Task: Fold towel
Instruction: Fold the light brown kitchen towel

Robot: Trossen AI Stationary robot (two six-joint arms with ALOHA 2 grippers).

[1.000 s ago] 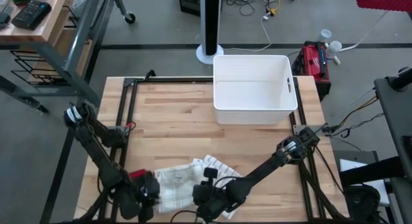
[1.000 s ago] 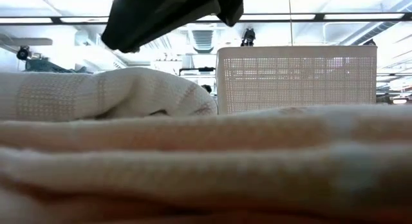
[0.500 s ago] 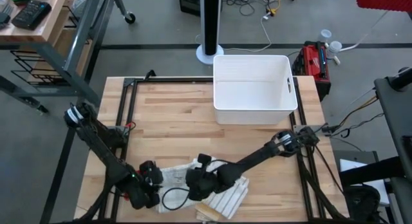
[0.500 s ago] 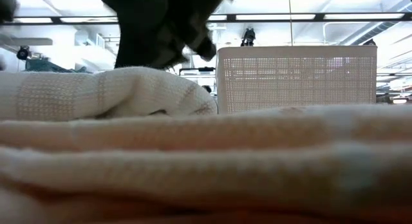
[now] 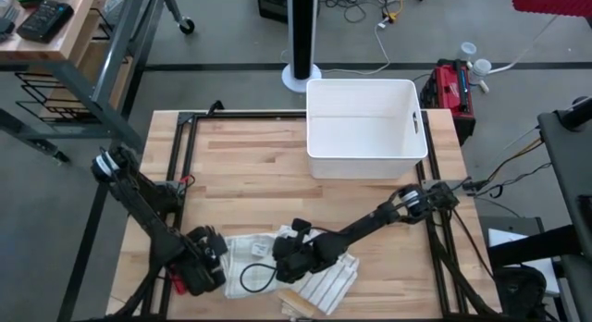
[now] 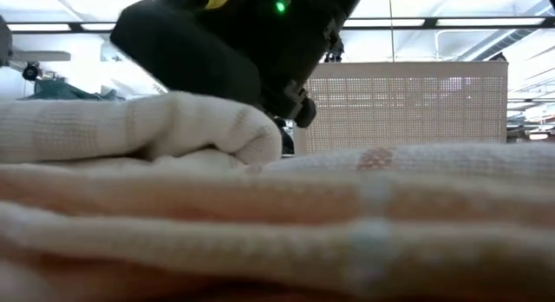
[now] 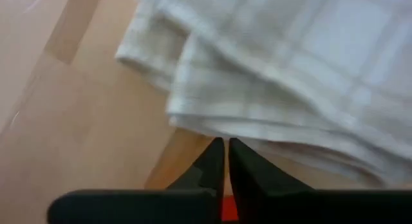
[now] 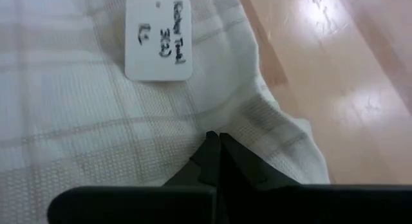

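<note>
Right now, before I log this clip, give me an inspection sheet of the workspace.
Surface: wooden table, bare boards over most of it.
Job's things: white towel, bunched and partly folded at the near edge; label tag lying on it.
Clutter: white bin at the far side, nothing seen inside.
Grippers: left gripper shut at the towel's edge; right gripper shut, tips on the towel. Whether either pinches cloth cannot be told.
Cables: black cable loop over the towel; cords on the floor beyond.
Surroundings: pole base, red case, bench.
</note>
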